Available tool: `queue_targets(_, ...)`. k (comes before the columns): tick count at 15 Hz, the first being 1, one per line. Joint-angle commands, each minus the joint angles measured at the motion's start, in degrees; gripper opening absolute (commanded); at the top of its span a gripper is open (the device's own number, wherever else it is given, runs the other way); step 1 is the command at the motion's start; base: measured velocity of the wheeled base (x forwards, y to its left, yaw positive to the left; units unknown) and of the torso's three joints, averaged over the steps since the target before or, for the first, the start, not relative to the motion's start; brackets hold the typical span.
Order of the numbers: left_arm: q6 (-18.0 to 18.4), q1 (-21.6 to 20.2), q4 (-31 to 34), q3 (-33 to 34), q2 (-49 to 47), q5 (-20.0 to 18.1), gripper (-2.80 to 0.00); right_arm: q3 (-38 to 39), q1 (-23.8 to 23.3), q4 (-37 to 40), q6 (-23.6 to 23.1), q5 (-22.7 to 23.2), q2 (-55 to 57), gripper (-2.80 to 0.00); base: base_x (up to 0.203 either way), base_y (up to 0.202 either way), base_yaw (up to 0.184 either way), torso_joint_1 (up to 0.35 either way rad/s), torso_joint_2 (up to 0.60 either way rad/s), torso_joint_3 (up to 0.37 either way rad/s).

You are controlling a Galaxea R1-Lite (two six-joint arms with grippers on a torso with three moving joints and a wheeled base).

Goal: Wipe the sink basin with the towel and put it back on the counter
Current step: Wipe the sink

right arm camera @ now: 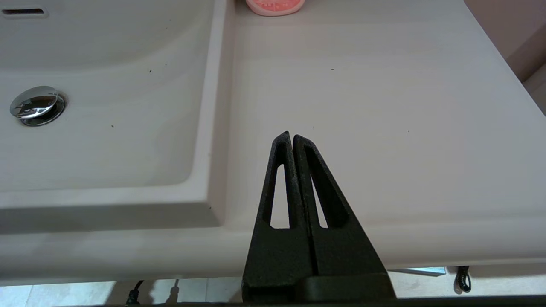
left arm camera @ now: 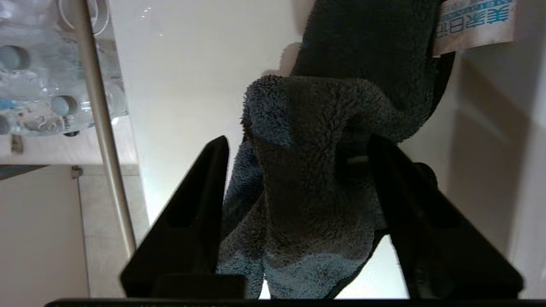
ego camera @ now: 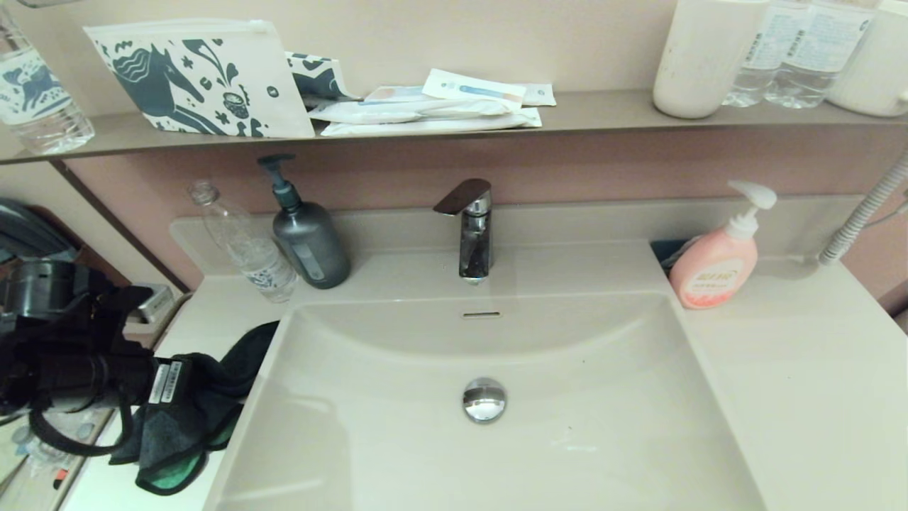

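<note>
The dark grey towel (ego camera: 186,433), green trim showing at its near edge, lies bunched on the narrow counter (ego camera: 207,319) strip left of the sink basin (ego camera: 582,397). My left gripper (left arm camera: 298,143) stands open over it, one finger (left arm camera: 200,213) on either side of a raised fold of the towel (left arm camera: 311,187). In the head view the left gripper (ego camera: 190,387) is plainly visible at the left edge. My right gripper (right arm camera: 291,135) is shut and empty, hovering above the counter (right arm camera: 384,106) right of the basin (right arm camera: 106,140); it does not appear in the head view.
A chrome tap (ego camera: 472,231) and the drain plug (ego camera: 484,399) sit on the basin's centre line. A clear bottle (ego camera: 245,245) and a grey pump bottle (ego camera: 306,238) stand behind the towel. A pink soap dispenser (ego camera: 716,262) stands back right. The wall shelf (ego camera: 610,113) holds packets and bottles.
</note>
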State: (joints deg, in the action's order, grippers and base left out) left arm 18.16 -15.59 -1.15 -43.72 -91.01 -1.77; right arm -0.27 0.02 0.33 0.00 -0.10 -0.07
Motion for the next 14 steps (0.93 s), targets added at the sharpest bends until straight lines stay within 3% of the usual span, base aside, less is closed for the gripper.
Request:
queue_targets(1, 0.1, -0.2, 0.2, -0.3, 0.7, 0.4, 0.0, 0.0, 0.0, 0.0, 0.0, 0.0, 0.1, -2.8, 0.0, 0.0, 0.0, 0.0, 0.0, 0.0)
queue_targets(4, 0.3, -0.4, 0.7, -0.4, 3.1, 4.5, 0.0, 0.0, 0.0, 0.0, 0.0, 0.0, 0.1, -2.8, 0.0, 0.0, 0.0, 0.0, 0.0, 0.0)
queue_targets(11, 0.9, -0.6, 7.3, -1.3, 9.3, 4.9, 0.0, 0.0, 0.0, 0.0, 0.0, 0.0, 0.1, -2.8, 0.0, 0.0, 0.0, 0.0, 0.0, 0.0)
queue_targets(12, 0.9, -0.7, 7.4, -1.1, 9.9, 4.9, -2.69, 0.0, 0.0, 0.0, 0.0, 0.0, 0.1, -2.8, 0.0, 0.0, 0.0, 0.0, 0.0, 0.0)
queue_targets(14, 0.9, -0.6, 7.4, -0.5, 10.6, 4.8, -2.8, 0.0, 0.0, 0.0, 0.0, 0.0, 0.1, -2.8, 0.0, 0.0, 0.0, 0.0, 0.0, 0.0)
